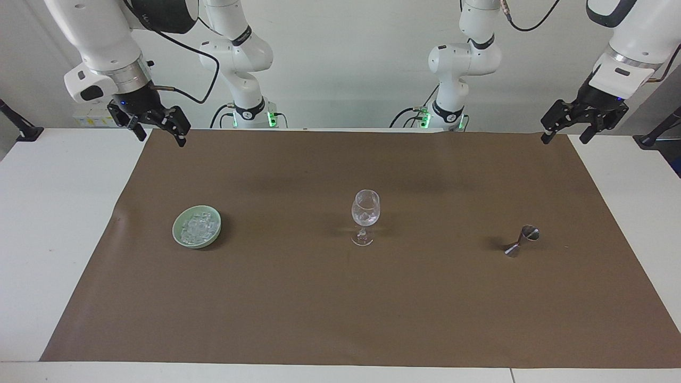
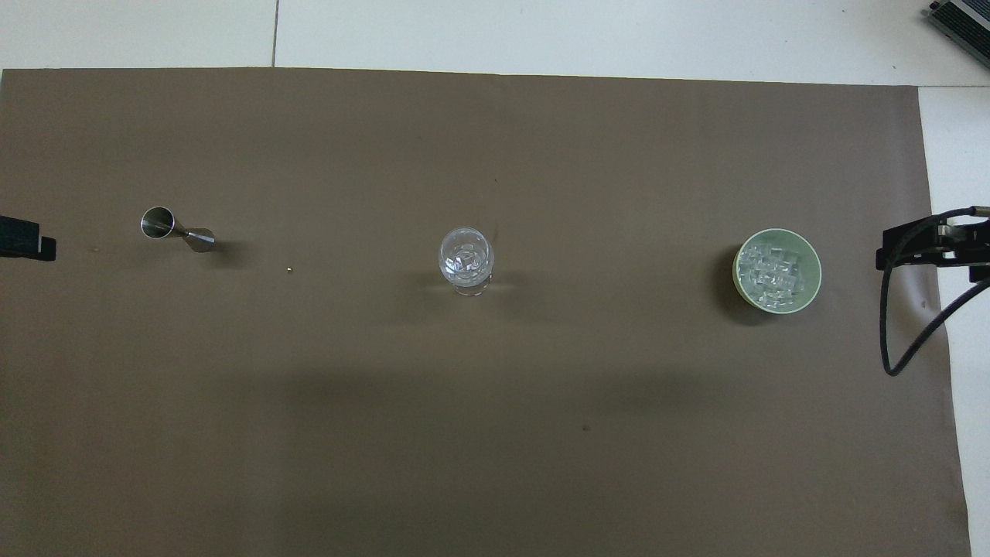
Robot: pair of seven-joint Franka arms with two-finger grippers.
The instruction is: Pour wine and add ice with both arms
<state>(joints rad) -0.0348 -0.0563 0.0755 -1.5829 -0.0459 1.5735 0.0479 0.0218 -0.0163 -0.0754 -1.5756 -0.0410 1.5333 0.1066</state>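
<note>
You've got two white arms [image 1: 239, 48] w/ black joint rings, silver wrists, black grippers, looping black cables, green base lights.

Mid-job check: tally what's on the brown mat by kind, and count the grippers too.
Wine glass, some ice already in it: 1
Green bowl of ice: 1
Metal jigger, standing upright: 1
Grippers, both open and empty: 2 (left gripper, right gripper)
Total: 5
</note>
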